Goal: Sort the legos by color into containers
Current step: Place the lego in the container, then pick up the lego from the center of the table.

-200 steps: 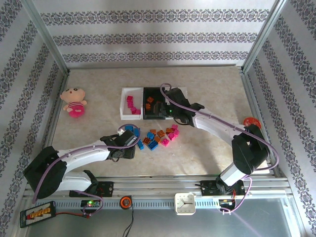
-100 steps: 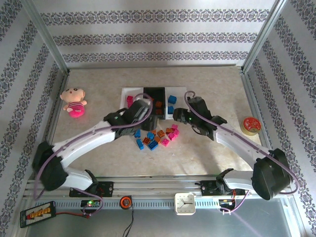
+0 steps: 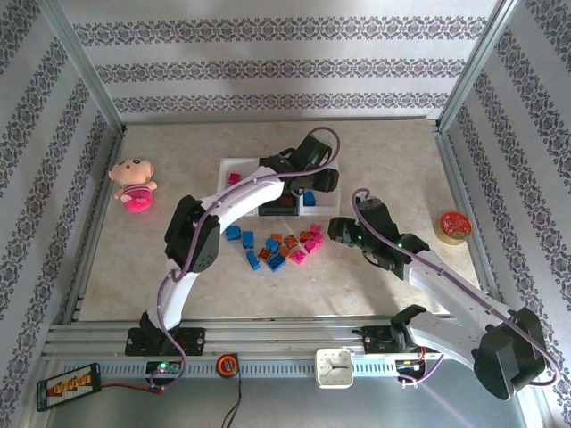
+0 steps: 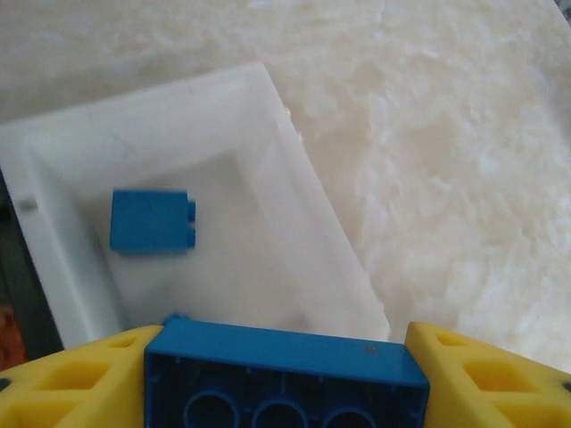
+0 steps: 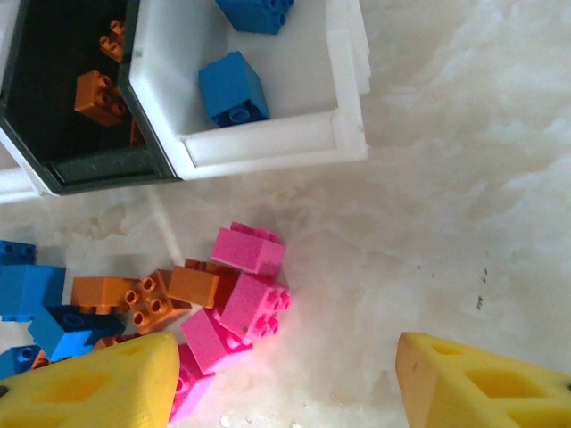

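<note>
Left wrist: left hand (image 4: 285, 379) clamped on blue lego (image 4: 284, 355), just swung over white bin (image 4: 308, 192); drop next. Right hand (image 5: 285, 383) apart.

Bright, even, diffuse light fills the overhead view; the arms cast only faint, soft shadows on the pale table (image 3: 384, 152). In the left wrist view, the white bin (image 4: 303, 205) washes out and the blue brick (image 4: 285, 374) at 6 o'clock is soft. In the right wrist view, the yellow fingertips (image 5: 89, 383) at 7 o'clock blur.
</note>
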`<state>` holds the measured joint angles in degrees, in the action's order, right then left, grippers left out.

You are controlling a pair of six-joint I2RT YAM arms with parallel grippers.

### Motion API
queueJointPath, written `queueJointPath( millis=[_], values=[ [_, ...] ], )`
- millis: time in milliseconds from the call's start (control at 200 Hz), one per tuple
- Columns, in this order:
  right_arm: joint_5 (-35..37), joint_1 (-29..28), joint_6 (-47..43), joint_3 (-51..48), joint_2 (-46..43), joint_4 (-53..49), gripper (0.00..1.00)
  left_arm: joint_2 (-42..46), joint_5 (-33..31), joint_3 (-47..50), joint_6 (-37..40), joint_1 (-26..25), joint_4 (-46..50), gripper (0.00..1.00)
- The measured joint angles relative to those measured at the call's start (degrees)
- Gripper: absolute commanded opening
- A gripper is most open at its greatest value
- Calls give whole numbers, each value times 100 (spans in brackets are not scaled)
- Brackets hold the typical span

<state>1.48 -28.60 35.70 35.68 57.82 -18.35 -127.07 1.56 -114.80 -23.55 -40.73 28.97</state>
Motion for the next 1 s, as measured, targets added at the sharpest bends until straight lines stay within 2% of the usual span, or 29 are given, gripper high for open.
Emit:
queueJointPath(
  millis=[135,220,455,580,849,999],
  values=[
    [-48,0,0,-74,-57,-31,67,-538,127,-791,-33,125,229,85],
    [-127,0,9,-105,-44,-26,67,-664,238,-1047,-79,175,343,92],
    [-365,-20,57,-107,404,160,65,-452,509,-1154,-203,181,365,99],
    [-415,-170,68,-57,774,271,65,612,588,208,-258,181,2,100],
    [-337,-651,247,365,1755,527,64,4210,424,4304,-590,179,-1497,100],
    [-203,-761,363,601,2251,588,63,5506,129,5998,-789,179,-1755,100]
  ],
)
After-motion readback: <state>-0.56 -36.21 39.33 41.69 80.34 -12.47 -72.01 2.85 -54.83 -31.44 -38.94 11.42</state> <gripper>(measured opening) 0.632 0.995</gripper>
